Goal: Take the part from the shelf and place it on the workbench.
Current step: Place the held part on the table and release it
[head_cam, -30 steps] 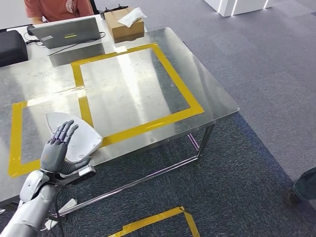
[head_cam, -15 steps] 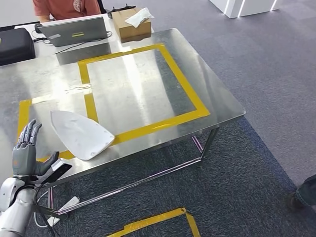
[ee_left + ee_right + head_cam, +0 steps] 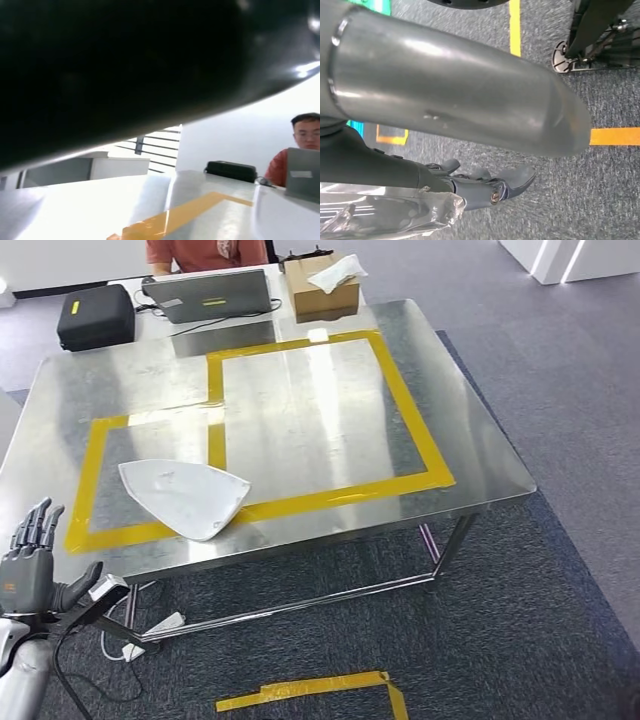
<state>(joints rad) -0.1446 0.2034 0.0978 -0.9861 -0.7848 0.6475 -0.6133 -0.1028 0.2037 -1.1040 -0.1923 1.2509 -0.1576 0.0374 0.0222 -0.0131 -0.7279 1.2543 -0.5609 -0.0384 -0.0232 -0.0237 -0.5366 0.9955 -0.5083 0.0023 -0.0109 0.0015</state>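
Note:
The white, iron-shaped part (image 3: 185,497) lies flat on the steel workbench (image 3: 317,410), inside the left yellow-taped rectangle, its rounded end over the front tape line. My left hand (image 3: 34,565) is off the bench's front left corner, below the edge, with its fingers spread and nothing in it, well apart from the part. In the left wrist view the part's pale edge (image 3: 286,220) shows beside the yellow tape on the bench top. My right hand (image 3: 482,185) hangs over grey carpet with its fingers loosely extended and holds nothing.
At the bench's far side are a laptop (image 3: 207,295), a black case (image 3: 96,315) and a cardboard box (image 3: 321,290), with a person (image 3: 204,252) seated behind. A power strip (image 3: 155,628) lies under the bench. Yellow tape (image 3: 317,688) marks the carpet in front.
My left hand has come off the part and drawn back below the bench's front left corner. The part stays lying on the bench. The camera has turned left, shifting the scene right.

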